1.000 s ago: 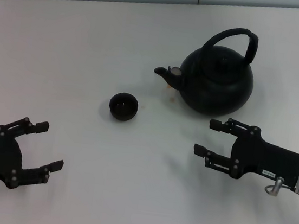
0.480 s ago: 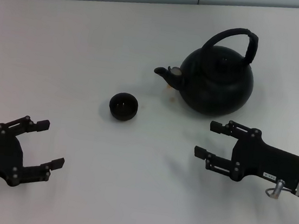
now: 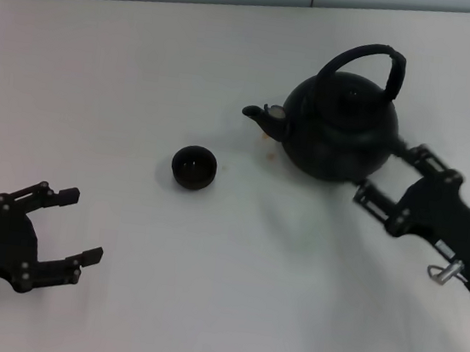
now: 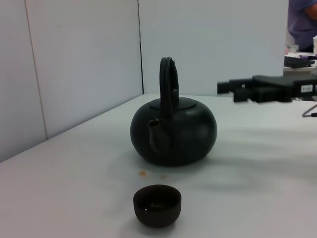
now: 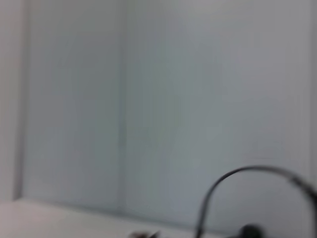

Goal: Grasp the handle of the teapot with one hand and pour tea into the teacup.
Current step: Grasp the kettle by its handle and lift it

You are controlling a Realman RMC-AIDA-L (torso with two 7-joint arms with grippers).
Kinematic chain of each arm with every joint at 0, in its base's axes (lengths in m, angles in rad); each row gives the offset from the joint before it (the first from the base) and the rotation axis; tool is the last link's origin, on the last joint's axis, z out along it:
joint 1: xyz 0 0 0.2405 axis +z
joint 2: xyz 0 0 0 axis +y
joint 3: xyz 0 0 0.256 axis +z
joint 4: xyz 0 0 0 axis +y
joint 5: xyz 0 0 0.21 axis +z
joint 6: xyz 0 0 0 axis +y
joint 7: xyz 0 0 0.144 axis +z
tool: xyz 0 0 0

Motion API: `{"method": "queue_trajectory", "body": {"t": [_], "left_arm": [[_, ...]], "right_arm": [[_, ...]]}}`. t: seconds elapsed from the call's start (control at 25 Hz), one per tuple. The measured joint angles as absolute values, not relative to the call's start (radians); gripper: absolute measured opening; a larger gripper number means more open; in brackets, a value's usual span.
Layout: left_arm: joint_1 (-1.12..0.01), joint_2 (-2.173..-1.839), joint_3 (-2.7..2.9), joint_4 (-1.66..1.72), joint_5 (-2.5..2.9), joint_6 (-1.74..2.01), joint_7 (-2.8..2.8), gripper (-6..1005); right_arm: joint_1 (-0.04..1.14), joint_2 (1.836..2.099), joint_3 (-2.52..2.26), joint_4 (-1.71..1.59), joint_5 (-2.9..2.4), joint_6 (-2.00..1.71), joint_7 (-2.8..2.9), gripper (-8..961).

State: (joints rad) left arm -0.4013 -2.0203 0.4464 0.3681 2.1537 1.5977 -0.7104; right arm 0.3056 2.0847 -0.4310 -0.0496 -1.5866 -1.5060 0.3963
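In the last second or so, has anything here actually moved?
Yes: the right gripper, open and empty, swung from the near table up toward the teapot, now beside its body below the handle. Teapot, teacup and open left gripper stayed put.

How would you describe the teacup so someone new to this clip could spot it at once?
Start at the big black teapot on the white table; follow its spout outward and toward the robot. There sits the teacup, alone and apart from the pot. It is a tiny black bowl with no handle, far smaller than the pot, and lies between the open left gripper and the pot.
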Motion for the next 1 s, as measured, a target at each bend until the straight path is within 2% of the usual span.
{"method": "queue_trajectory", "body": {"t": [0.44,1.0], "left_arm": [[-0.398,-2.021,0.439,0.365,2.151,1.606,-0.712,860],[-0.392,-2.026,0.437,0.365,2.151,1.614,-0.707,859]], "right_arm": [[0.306,2.088,-0.429,0.156,-1.173,-1.521,0.178,718],[0.359,2.085,-0.430,0.155,-1.167,-1.442,0.167,717]]}}
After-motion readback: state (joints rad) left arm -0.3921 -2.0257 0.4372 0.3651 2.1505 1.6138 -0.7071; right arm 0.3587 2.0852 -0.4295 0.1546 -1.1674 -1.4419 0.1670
